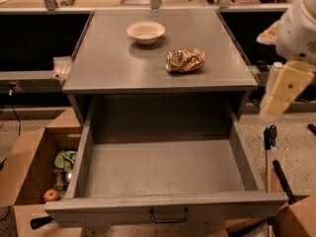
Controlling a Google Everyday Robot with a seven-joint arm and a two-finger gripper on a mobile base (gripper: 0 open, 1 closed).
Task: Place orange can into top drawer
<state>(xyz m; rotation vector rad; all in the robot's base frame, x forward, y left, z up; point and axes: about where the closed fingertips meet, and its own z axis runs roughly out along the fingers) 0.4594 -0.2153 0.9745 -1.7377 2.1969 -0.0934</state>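
Right of counter point(108, 68) hangs tool point(285, 89), pointing down, grip unclear. To its left lies can point(185, 60), print unreadable; drawer point(163, 204) open below-left.

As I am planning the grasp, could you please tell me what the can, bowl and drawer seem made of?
The can looks like thin glossy metal: dented, bright glints, silver end. The bowl seems matte cream paper or plastic; unclear which. The drawer looks grey, dull-sheened, perhaps painted metal or laminate. The gripper hangs right of the drawer.
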